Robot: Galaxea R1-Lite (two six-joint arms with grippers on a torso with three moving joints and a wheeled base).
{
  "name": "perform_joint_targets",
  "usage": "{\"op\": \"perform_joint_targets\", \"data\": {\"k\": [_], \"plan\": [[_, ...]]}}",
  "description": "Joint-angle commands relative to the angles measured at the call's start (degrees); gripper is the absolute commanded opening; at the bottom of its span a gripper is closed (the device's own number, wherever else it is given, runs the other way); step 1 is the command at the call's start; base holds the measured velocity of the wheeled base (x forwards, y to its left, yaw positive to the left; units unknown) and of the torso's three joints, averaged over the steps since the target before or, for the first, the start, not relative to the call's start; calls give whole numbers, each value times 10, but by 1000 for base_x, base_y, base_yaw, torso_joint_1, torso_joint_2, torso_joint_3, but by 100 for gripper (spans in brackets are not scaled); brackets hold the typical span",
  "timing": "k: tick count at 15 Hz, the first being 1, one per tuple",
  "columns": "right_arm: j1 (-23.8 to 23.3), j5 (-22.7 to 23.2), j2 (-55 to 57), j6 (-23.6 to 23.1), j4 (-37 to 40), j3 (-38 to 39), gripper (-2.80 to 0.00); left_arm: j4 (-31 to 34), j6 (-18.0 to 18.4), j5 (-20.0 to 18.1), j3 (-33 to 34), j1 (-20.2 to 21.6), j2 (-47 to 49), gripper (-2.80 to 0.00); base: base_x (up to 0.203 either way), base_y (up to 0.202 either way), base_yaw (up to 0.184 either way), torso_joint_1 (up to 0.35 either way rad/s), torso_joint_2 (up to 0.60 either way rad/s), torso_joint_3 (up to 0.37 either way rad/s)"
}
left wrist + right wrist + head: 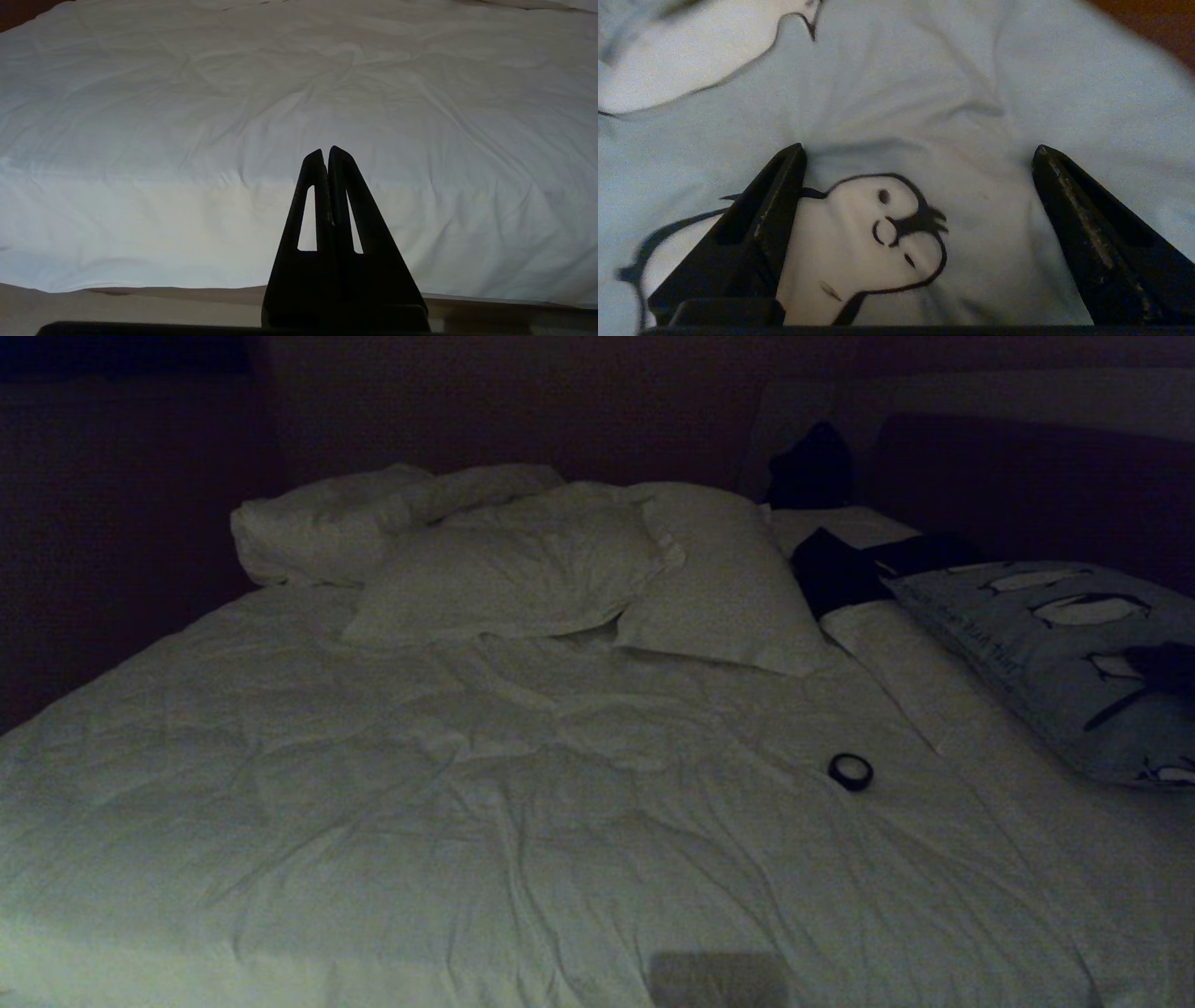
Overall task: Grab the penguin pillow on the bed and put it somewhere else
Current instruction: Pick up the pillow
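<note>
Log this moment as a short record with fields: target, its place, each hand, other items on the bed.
target: penguin pillow, grey-blue with penguin print
place: right side of the bed, lying flat on the white duvet
right hand: open wide, fingers on the pillow fabric, a printed penguin face between them; nothing gripped
left hand: shut, empty, at the bed's near edge above bare duvet
white pillows: piled at the head of the bed
small dark ring: on the duvet, left of the penguin pillow
</note>
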Motion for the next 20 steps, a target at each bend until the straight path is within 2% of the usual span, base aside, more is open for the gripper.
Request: {"op": "perform_joint_targets", "data": {"k": [1,20], "plan": [[0,2,35,0,-1,-8,0,0,0,0,1,0,0,-280,0,0,0,0,0,0],[2,4,76,-4,-3,-9,0,0,1,0,1,0,0,-280,0,0,0,0,0,0]]}}
